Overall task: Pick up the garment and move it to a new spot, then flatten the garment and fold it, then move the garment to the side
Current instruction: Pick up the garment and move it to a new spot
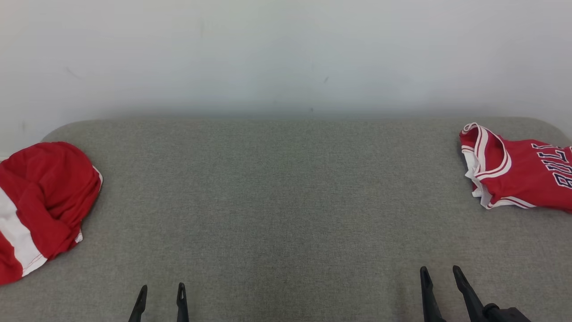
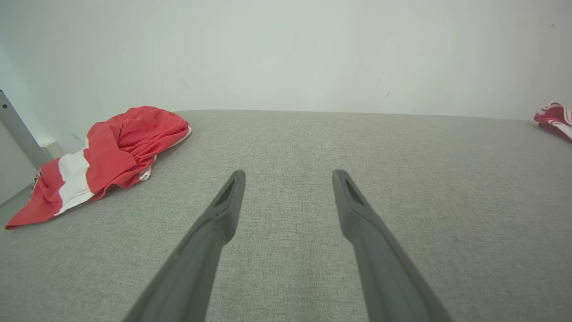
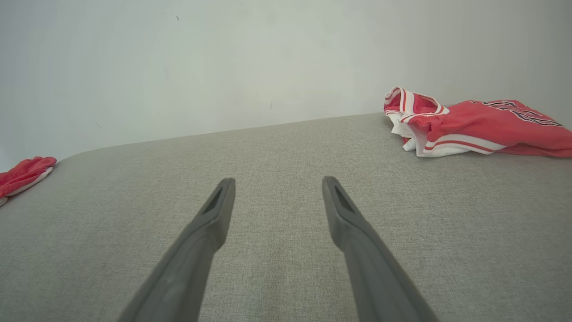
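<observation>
Both arms sit low at the near edge, fingers pointing away. The left gripper has its jaws spread wide with nothing between them, and the right gripper is just as wide and also empty. Both wrist views agree: the left gripper and right gripper each have bare cloth ahead, and whether they touch it can't be told. So step 1, the pick-up, looks not yet begun. The surface is grey woven fabric with rounded far corners, and its middle is bare. 2 red garments lie well apart at mid depth. The shorts are crumpled at the left edge with a white stripe showing. The jersey lies at the right edge, fairly flat, with its lettering up and the armhole trim toward centre. Which one is the task's can't be said for sure. The shorts look likelier, since the jersey seems already tidied aside. If so, the next move calls for the left arm to reach left, pinch a top fold of the shorts, lift them clear and carry them to the bare middle. The limp cloth will sag and drag. Behind is a plain pale wall with a few small marks. A grey post stands beyond the left edge.
</observation>
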